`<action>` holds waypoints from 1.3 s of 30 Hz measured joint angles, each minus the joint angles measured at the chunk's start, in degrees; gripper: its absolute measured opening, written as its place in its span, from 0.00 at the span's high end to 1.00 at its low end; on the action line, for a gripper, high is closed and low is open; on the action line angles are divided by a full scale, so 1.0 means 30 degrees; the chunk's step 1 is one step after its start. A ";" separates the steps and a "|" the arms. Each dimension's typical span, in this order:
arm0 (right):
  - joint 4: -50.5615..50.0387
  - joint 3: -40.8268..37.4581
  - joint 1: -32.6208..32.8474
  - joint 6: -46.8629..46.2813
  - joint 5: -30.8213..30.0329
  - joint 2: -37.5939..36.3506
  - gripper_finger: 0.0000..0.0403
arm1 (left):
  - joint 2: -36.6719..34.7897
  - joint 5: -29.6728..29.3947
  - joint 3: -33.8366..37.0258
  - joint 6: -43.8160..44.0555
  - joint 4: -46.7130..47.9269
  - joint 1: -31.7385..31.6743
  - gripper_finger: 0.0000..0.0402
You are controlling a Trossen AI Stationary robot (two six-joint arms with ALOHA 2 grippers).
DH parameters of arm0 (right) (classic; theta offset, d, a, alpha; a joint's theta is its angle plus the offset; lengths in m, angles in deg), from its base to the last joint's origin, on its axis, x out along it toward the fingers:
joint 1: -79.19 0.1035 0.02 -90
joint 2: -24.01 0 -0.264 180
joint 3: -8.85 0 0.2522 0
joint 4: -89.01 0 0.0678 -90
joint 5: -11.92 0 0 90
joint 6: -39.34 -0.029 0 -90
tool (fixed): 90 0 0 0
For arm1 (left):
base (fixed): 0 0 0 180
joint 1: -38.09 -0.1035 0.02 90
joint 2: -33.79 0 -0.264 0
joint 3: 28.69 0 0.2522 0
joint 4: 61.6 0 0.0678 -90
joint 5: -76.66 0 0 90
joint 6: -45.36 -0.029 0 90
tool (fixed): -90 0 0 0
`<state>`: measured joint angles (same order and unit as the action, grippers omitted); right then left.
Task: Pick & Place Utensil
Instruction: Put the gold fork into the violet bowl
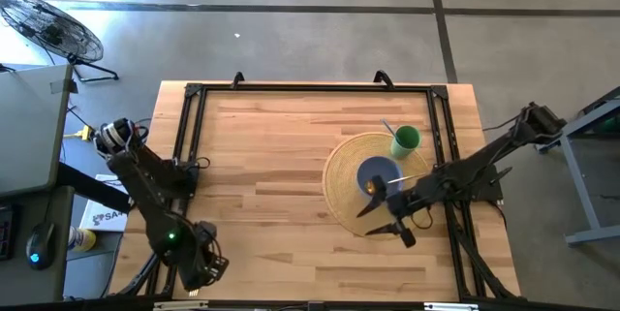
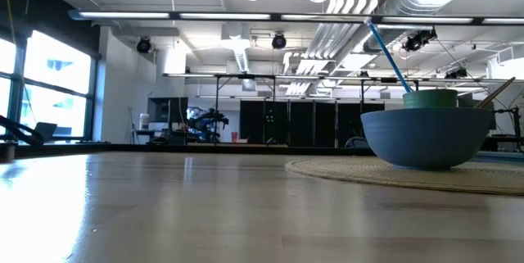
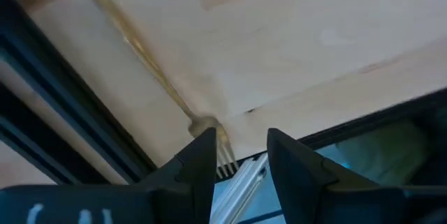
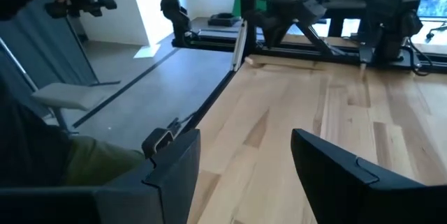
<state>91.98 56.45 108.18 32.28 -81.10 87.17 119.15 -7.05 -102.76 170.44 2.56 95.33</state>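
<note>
- A round woven straw placemat [image 1: 349, 171] lies on the right half of the pale wooden plank surface [image 1: 271, 166], framed by a black metal rail [image 1: 194, 137].
- On the mat sits a blue-grey round bowl [image 1: 378, 173]; in the low view the same bowl [image 2: 426, 136] stands on the mat's edge [image 2: 344, 171].
- A shiny gold-coloured metal spoon rests in the bowl, its handle pointing toward 3 o'clock over the rim; in the low view only its tip [image 2: 495, 92] shows above the bowl's right rim.
- At about 1 o'clock from the bowl, just beside it, stands a green cup [image 1: 406, 139] with a thin straw-like stick [image 1: 388, 128] leaning toward 11 o'clock; in the low view the stick [image 2: 389, 54] looks blue and the cup [image 2: 430, 97] peeks over the bowl.
- The right tool [image 1: 386, 216] hangs above the mat's edge at 5 o'clock from the bowl, fingers spread wide and holding nothing; its wrist view shows both dark fingers [image 4: 174, 175] far apart over bare wood.
- The left tool [image 1: 206, 270] waits at the surface's 7 o'clock corner, fingers [image 3: 199, 165] a little apart, with nothing between them.
</note>
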 joint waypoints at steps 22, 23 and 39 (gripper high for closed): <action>0.0649 0.0000 0.0015 0.0024 -0.0139 0.0349 0.46 | 0.0357 0.3794 0.3870 -0.0832 -0.2612 -0.0206 0.69; 0.0649 0.0000 0.0015 0.0024 -0.0139 0.0349 0.46 | 0.0357 0.3822 0.4127 -0.0774 -0.2768 -0.0215 0.69; 0.0649 0.0000 -0.0031 0.0024 -0.0559 0.0349 0.46 | 0.0804 0.3341 0.4736 -0.2735 -0.4263 -0.1600 0.69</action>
<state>93.93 56.45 108.09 32.35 -82.78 88.21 121.56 2.98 -88.55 162.24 -10.23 90.53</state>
